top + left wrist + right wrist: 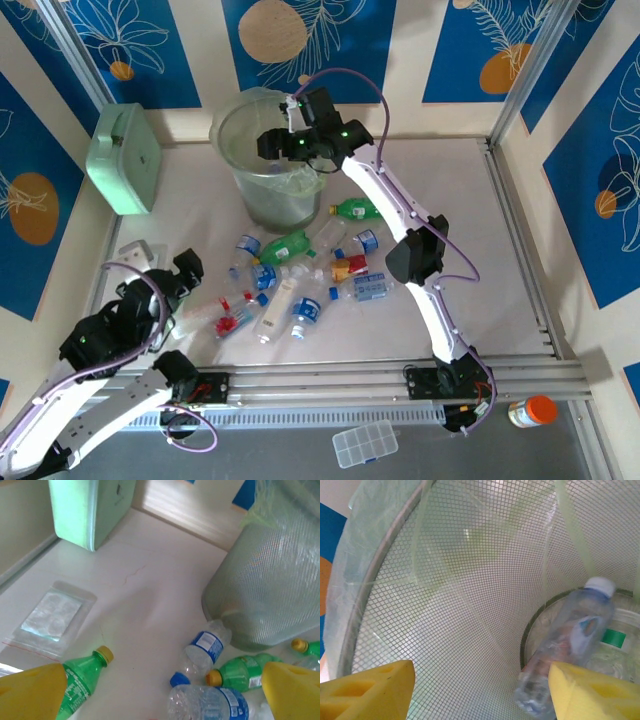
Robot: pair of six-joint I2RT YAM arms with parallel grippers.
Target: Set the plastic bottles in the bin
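Observation:
Several plastic bottles (300, 275), clear ones with blue or red labels and green ones with yellow caps, lie scattered mid-table in front of the bin (270, 195). My right gripper (290, 140) hangs over the bin's mouth. In the right wrist view it (482, 690) is open, and a clear bottle (572, 640) lies down inside, against the mesh-patterned bin wall (470, 580). My left gripper (185, 270) is open, low at the left of the pile. Its view shows my left gripper (162, 692) with a green bottle (82, 677) by the left finger and a clear blue-labelled bottle (207, 645) ahead.
A mint-green box (125, 160) leans at the back left wall. A flat clear packet (52, 615) lies on the table left of the bottles. An orange-lidded jar (532, 411) and a clear compartment case (365, 443) sit off the table's near edge.

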